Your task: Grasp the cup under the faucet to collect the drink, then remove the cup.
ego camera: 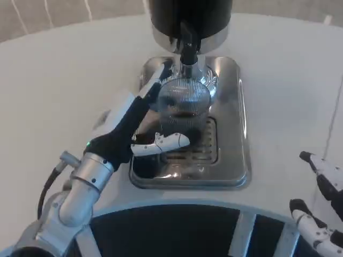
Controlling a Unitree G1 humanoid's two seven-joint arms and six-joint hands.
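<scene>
Left hand (134,126) wrapped around clear ribbed glass cup (183,110): fingers curled along cup's far-left side, thumb (163,143) across near side, pinching cup between them. Cup upright, dark liquid low inside, standing on slotted grate of shiny steel drip tray (236,134). Directly above cup: black faucet spout (187,51) of black-and-chrome drink dispenser (190,21). Right hand (321,206) well apart at near-right edge, fingers spread, holding nothing, over white table (64,80).

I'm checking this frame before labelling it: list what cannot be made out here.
- Dispenser: top cut off by the head view's upper edge.
- Right hand: partly cut off at the right edge.
- Cup: its fill level is blurred; the left hand covers its near side.
</scene>
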